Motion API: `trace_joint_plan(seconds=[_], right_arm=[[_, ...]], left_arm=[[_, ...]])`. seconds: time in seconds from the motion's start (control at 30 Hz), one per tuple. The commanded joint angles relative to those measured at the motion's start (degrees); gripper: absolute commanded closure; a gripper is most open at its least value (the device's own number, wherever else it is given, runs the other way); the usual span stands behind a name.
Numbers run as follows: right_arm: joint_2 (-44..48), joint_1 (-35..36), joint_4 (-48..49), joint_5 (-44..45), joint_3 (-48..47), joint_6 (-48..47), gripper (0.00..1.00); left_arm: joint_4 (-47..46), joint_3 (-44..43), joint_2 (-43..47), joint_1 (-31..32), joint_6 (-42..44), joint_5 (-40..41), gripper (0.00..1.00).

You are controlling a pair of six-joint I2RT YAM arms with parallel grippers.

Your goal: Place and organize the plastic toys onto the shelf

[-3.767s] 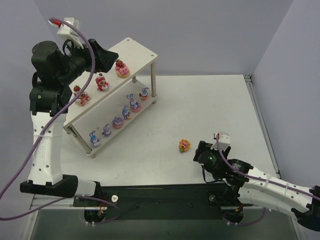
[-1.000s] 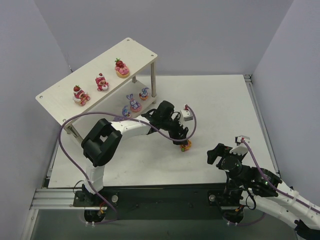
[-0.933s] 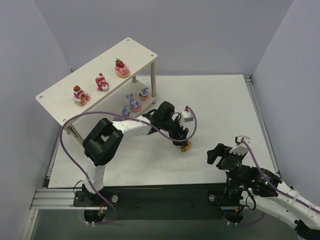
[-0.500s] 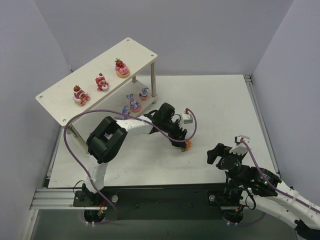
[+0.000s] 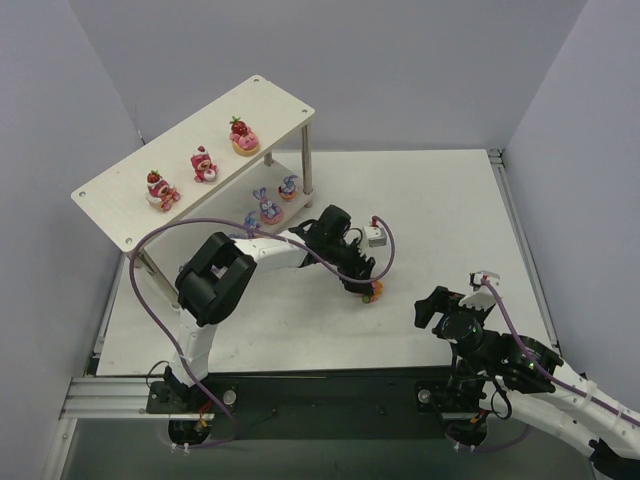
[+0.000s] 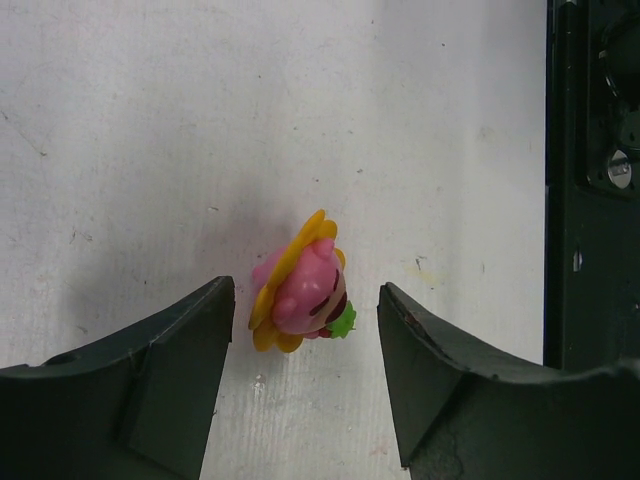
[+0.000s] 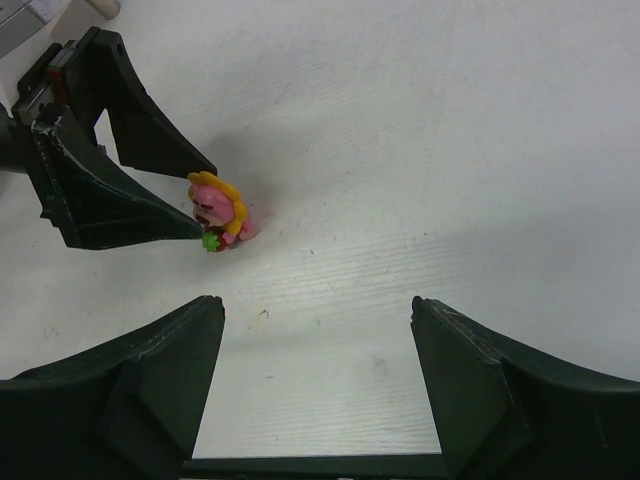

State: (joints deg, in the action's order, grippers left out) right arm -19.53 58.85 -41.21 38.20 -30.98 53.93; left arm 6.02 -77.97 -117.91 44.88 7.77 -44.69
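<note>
Left gripper (image 6: 306, 288), jaws narrowed over the last second but not yet touching, straddled the glossy orange-yellow flower-like plastic figurine (image 6: 300, 295) on the white worktop (image 5: 430, 210), well apart from the pale two-tier wooden shelf (image 5: 200, 135); a grasp appeared imminent. Right gripper (image 7: 316, 301) hung wide open, empty.

**Robotics laboratory test cell** — a white table (image 5: 430, 200) boxed in by plain lavender-grey walls (image 5: 400, 70); left arm (image 5: 275, 252) and right arm (image 5: 470, 335) bolted to a black base plate (image 5: 330, 390) on an aluminium rail (image 5: 100, 405), purple cables (image 5: 131, 275) exposed.

Glossy plastic toy (image 6: 300, 295), matt table (image 6: 150, 120)
</note>
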Motion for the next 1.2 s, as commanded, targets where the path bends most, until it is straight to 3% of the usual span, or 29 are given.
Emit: trace_joint_plan(seconds=[0.0,0.2,0.4,0.43,0.57,0.87,1.03,1.17], right_arm=[[0.19,-0.31,-1.85,2.76,-0.39,-0.41,0.23],[0.63,-0.31,-2.2,2.94,-0.13,-0.23,0.23],[0.63,-0.31,-2.29,3.2,-0.04,-0.14,0.23],[0.55,-0.31,-2.29,3.29,-0.04,0.03,0.23],[0.81,-0.31,-2.38,3.64,0.04,0.38,0.23],[-0.42,-0.31,-2.56,5.39,0.22,1.96,0.23],[-4.81,-0.58,-2.65,7.86,0.66,4.42,0.23],[-10.34,-3.03,-3.0,9.18,-0.74,5.48,0.23]], left_arm=[[-1.71,-3.06,-1.53,-0.32,-0.21,0.04,0.31],[-2.15,-3.32,-1.98,-0.41,-0.91,0.21,0.38],[-2.68,-2.8,-0.93,-0.41,-1.53,-0.05,0.73],[-2.86,-2.45,-0.66,-0.32,-1.96,-0.05,0.84],[-4.61,-2.27,0.22,-0.41,-5.04,2.14,1.0],[-6.99,-1.92,0.84,0.12,-11.11,8.55,1.0],[-7.86,-1.13,1.54,1.17,-13.12,12.86,0.85],[-10.23,0.98,3.99,1.52,-15.76,16.55,0.8]])
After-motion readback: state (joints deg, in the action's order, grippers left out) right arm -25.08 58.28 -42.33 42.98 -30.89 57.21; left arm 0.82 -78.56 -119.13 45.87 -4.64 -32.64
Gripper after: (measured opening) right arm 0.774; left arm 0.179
